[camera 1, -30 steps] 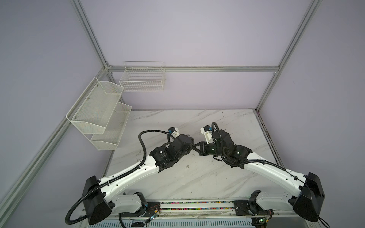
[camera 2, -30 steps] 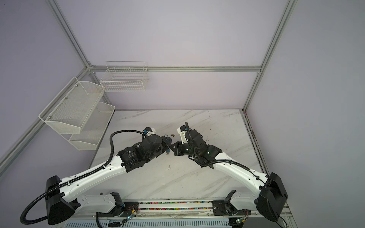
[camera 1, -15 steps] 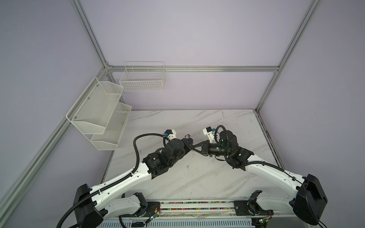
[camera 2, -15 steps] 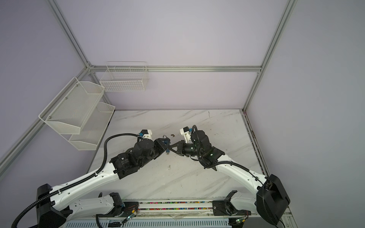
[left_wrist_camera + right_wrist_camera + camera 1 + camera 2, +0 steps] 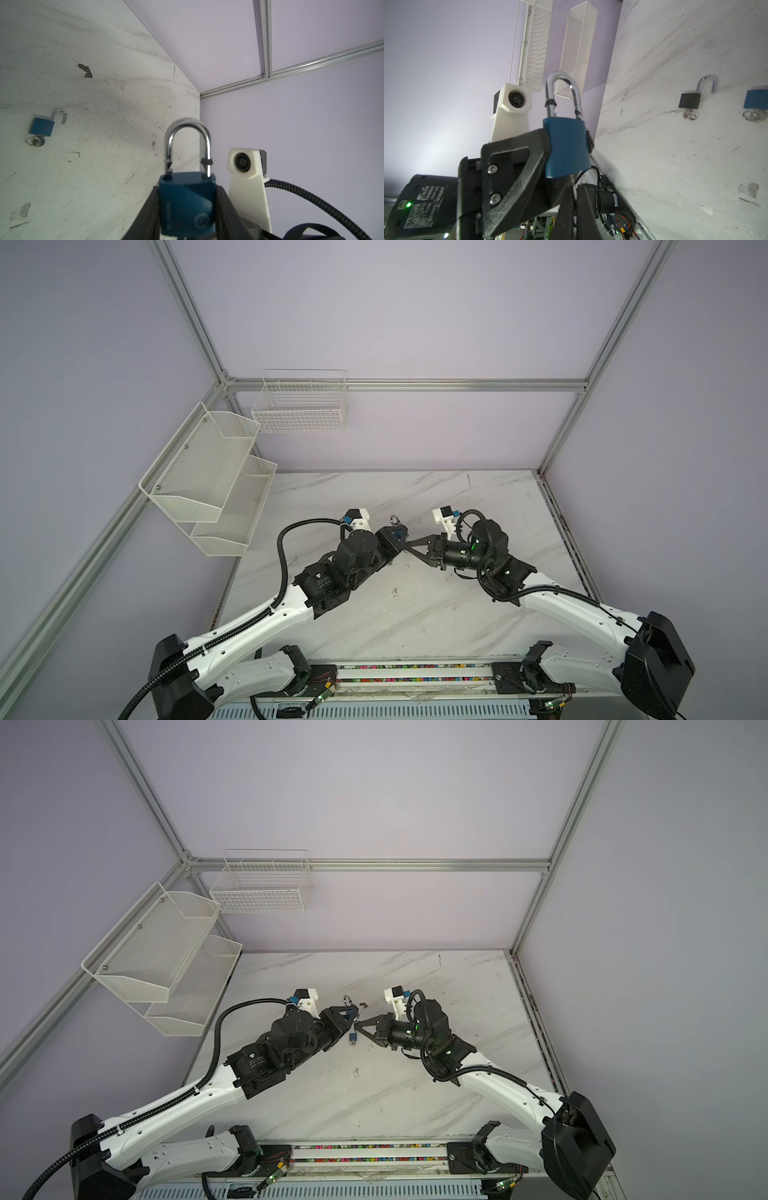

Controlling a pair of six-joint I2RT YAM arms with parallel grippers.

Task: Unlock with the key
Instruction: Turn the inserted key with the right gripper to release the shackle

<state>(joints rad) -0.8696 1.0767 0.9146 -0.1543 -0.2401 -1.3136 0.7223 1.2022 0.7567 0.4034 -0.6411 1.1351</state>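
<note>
Grippers eased apart, padlock (image 5: 397, 534) now exposed mid-frame
My left gripper (image 5: 187, 197) clamps it, right gripper (image 5: 574, 188) pinches the inserted key (image 5: 573, 182); shackle (image 5: 187, 133) looks sprung

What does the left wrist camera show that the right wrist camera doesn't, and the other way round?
Only left wrist: the right arm's white camera mount. Only right wrist: a black open padlock on the marble table, white mesh wall shelves, and a thin silver key pinched in the right gripper under the raised blue padlock. Both: that raised blue padlock with silver shackle, and a second blue padlock lying keyed on the table.
</note>
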